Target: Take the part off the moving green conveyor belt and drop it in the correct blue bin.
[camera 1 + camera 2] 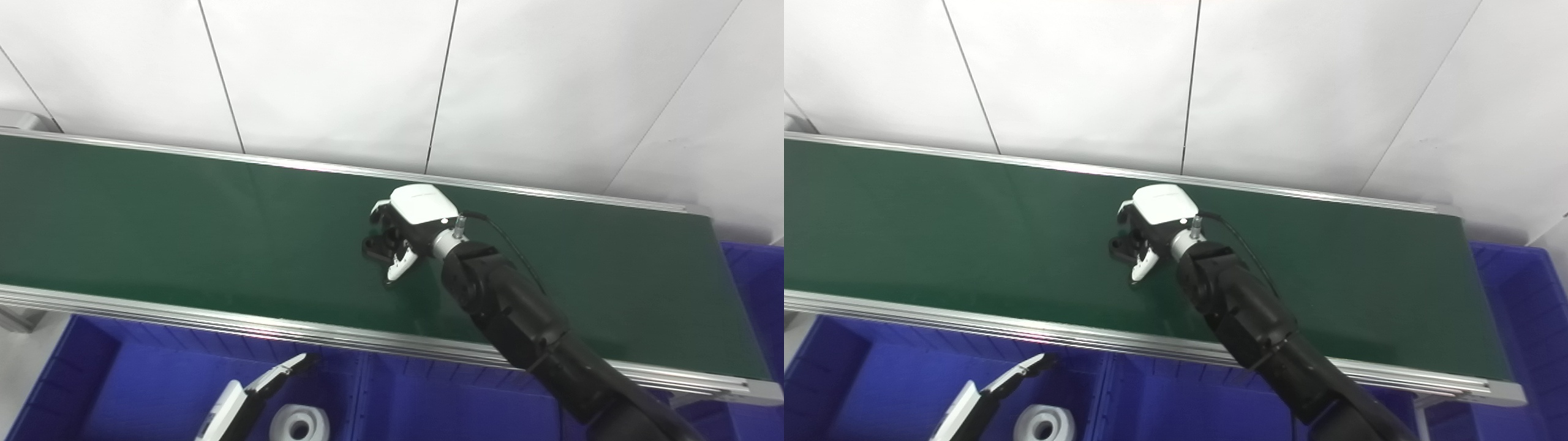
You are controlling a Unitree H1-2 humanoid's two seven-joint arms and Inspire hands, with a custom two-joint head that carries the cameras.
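A small black part lies on the green conveyor belt, near its middle. My right hand reaches over the belt from the lower right and sits on the part, its fingers curled down around it and its thumb pointing toward the near edge. The part still touches the belt and is partly hidden under the hand; it also shows in the right eye view. My left hand hangs low over a blue bin, fingers straight, holding nothing.
Blue bins line the near side of the belt, and another blue bin stands at its right end. A white ring-shaped part lies in the near bin beside my left hand. A white tiled wall rises behind the belt.
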